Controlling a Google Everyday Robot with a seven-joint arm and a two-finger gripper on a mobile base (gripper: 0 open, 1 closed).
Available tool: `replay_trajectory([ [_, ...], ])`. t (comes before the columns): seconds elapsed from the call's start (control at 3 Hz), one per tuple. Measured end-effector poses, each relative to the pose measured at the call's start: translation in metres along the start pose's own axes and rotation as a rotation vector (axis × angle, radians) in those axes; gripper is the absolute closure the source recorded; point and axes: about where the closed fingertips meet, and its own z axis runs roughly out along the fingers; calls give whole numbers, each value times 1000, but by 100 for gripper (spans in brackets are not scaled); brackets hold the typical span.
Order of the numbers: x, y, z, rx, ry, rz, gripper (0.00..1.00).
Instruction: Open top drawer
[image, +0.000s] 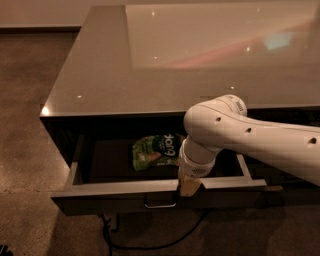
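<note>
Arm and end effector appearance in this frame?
Arm: smooth off-white rounded shell, bulbous joint, small dark round holes along it, ringed collar at the wrist. No cables showing on it. End effector: short, pale tan, at the front edge of the open top drawer.

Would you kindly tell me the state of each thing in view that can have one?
top drawer, open, front well out from the counter.
green bag, lying flat inside the drawer.
gripper, down at the drawer's front edge, right of the handle.
</note>
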Motion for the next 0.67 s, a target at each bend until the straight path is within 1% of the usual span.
replay_trajectory([
  [0.67, -3, 8, -16, 34, 12, -16, 100],
])
